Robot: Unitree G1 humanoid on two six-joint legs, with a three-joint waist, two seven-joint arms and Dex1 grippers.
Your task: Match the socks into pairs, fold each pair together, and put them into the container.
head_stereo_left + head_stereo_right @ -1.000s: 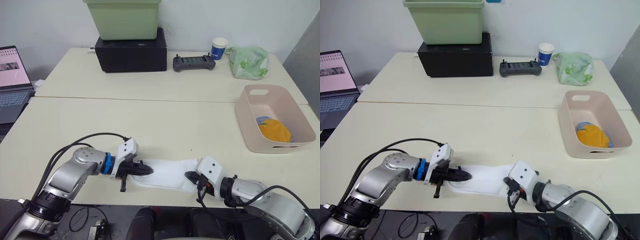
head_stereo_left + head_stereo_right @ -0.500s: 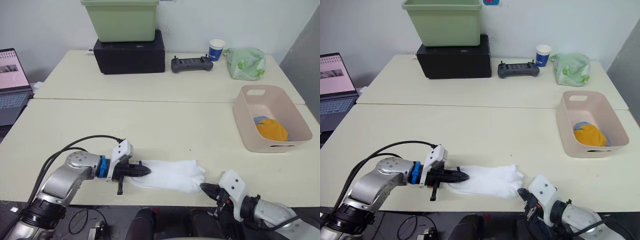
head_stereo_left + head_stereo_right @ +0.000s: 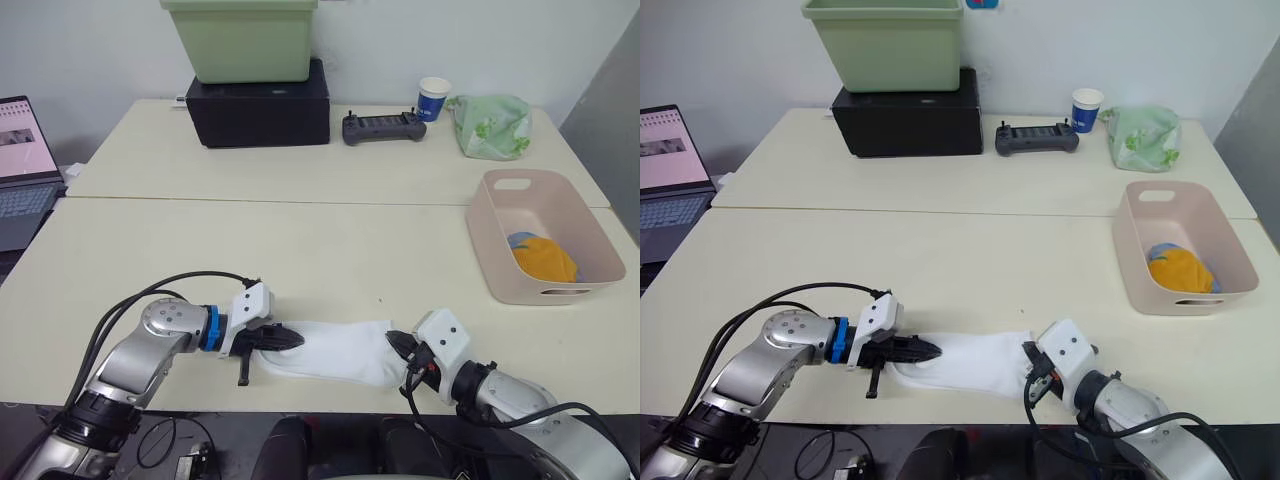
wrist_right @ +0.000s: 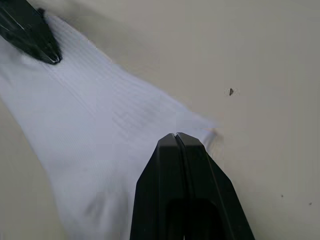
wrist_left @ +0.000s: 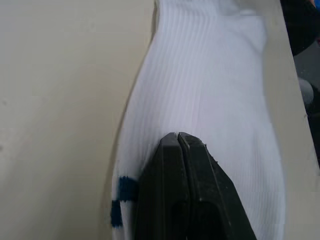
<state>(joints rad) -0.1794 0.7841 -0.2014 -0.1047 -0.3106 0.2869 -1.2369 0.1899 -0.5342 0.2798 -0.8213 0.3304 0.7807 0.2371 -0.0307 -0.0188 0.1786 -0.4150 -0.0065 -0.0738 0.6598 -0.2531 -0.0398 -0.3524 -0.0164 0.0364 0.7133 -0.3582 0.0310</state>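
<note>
Socks: white ribbed-knit socks with a dark blue mark lie flat and stretched along the near edge of the smooth cream worktop.
Left end effector: black fingers pressed together, resting on top of the socks' left end.
Right end effector: fingers together, at the right end.
Container: pale pink rounded plastic basket at far right, holding a mustard-orange bundle over light blue fabric.
</note>
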